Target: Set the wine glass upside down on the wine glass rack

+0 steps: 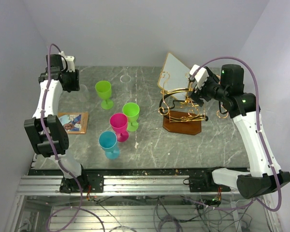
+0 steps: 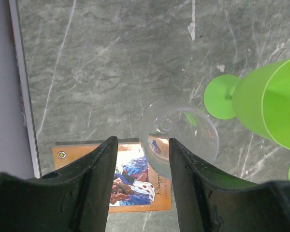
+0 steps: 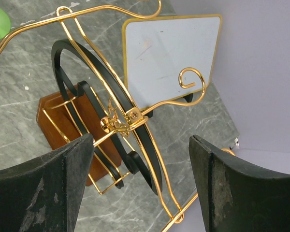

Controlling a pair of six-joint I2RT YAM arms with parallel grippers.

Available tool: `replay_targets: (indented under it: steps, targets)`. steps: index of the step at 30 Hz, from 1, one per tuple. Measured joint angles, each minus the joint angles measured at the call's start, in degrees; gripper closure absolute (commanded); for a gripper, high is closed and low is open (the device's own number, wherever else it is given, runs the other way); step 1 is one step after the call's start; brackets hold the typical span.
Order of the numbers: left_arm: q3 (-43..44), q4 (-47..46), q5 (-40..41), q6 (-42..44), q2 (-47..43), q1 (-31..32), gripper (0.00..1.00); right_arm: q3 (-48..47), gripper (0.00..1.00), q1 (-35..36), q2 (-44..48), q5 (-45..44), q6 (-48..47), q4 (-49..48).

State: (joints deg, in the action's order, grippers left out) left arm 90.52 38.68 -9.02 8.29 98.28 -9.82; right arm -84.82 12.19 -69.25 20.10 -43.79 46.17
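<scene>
Tabletop [image 1: 154, 142] is grey marble-look, with everything standing on it. On the far right is the wine glass rack [image 1: 182, 118], gold wire on a brown base, with a white panel [image 1: 176, 67] behind it. Over the rack top hangs the right gripper [image 3: 140, 140], spread wide. Only rack wire shows further off between its pads, no contact that I can see. Up near the back-left corner, the left gripper [image 2: 142, 141] is part-way apart with nothing clamped.

Coloured cups sit mid-table, and the green cup [image 2: 270, 104] is closest to the target. That target is the wine glass [image 2: 182, 126], the clear one. It looks upright on the table, just left of the green cup's foot and just beyond the picture card [image 2: 135, 176]. I can only faintly make it out from the top camera.

Handling, my read:
- Light, rigid, slick and breakable; thin wall.
- Take it at the stem or low on the bowl with a soft squeeze, not the rim.
- It needs flipping before the rack, so the grip must survive rotation.

Relative to the left fingers [image 2: 193, 193], the glass is off-centre. Its bowl is mostly behind the finger nearer the green cup, and only its edge shows in the gap. It looks lower than the tips, though I can't confirm the height gap. It needs recentring before a close.
</scene>
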Motion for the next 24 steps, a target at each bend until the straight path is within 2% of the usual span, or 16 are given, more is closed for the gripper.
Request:
replay_targets:
  steps: [6, 20, 24]
  targets:
    - [0.1, 0.8, 0.9, 0.5, 1.4, 0.8, 0.53, 0.0, 0.21, 0.0, 0.0, -0.2, 0.2, 0.3]
    - [2.1, 2.7, 2.4, 2.0, 3.5, 1.9, 0.93, -0.7, 0.21, 0.0, 0.0, -0.9, 0.4, 0.9]
    - [2.4, 3.2, 2.5, 2.1, 3.4, 2.0, 0.93, -1.3, 0.2, 0.0, 0.0, -1.1, 0.8, 1.0]
